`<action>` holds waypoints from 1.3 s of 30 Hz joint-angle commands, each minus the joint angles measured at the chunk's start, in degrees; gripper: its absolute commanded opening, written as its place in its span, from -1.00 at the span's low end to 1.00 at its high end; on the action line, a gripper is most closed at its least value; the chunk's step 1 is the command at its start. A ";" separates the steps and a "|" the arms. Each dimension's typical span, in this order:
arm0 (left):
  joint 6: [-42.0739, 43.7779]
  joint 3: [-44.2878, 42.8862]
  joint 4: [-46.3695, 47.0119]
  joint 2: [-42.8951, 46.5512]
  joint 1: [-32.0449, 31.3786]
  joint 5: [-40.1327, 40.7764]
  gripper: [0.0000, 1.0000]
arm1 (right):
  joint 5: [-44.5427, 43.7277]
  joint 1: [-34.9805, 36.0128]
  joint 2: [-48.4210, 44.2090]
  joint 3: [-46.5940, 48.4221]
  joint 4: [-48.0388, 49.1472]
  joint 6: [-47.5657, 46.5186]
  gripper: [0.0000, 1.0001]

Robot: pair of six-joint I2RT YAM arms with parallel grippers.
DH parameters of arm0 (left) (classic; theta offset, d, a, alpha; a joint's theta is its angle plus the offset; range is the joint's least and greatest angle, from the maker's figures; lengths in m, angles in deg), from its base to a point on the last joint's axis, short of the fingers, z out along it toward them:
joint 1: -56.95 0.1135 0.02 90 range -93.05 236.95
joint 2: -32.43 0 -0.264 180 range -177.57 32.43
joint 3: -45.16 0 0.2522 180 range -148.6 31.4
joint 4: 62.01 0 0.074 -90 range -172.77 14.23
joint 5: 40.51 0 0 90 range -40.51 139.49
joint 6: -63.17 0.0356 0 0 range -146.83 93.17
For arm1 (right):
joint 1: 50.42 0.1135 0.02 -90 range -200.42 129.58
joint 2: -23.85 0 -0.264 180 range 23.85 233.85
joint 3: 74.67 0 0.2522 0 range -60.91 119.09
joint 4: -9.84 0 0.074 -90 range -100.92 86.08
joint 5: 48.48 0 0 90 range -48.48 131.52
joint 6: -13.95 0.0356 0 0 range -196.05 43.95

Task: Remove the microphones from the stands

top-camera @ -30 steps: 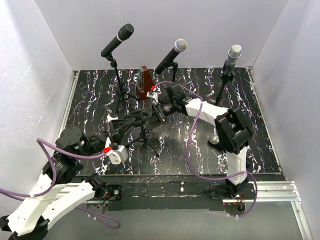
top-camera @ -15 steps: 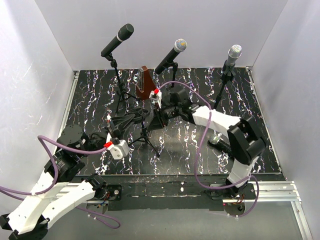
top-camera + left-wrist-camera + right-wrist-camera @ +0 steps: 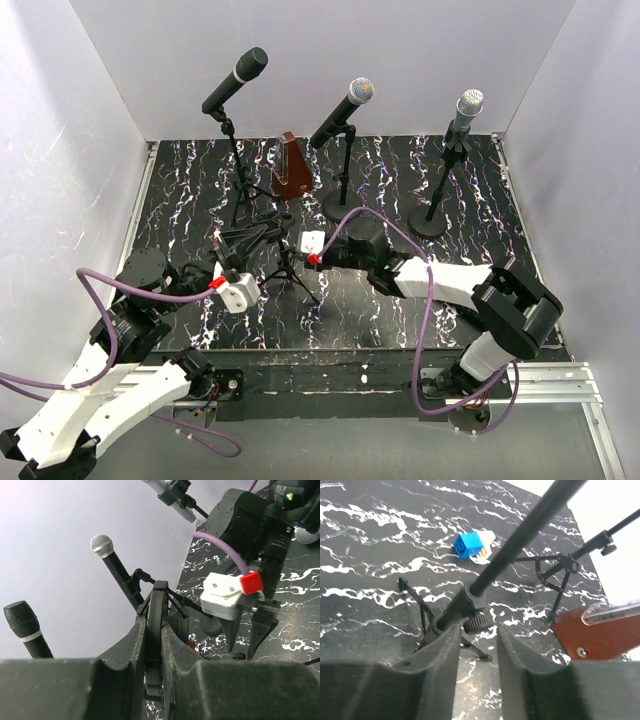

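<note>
Top external view: the black marbled table [image 3: 180,200] is being lined along its back by three microphones clipped in stands, long axes slanting, heads up and rightward: a black microphone [image 3: 237,80], a middle microphone [image 3: 343,112], and a silver microphone [image 3: 462,118] that is nearly upright. In front, a small tripod stand [image 3: 285,262] is being held by its ring clip [image 3: 159,595] in the closed left pincer [image 3: 154,635]. Its pole [image 3: 520,535] is just beyond the tips of the part-open right pincer [image 3: 479,632]. A mesh microphone head [image 3: 309,534] is being glimpsed past the right arm [image 3: 250,520] in the left wrist view, its axis hidden.
</note>
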 commanded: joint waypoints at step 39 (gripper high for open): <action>2.37 -0.52 -2.78 0.93 0.12 -4.52 -1.00 | 25.97 -11.94 11.36 27.83 -37.35 47.30 0.43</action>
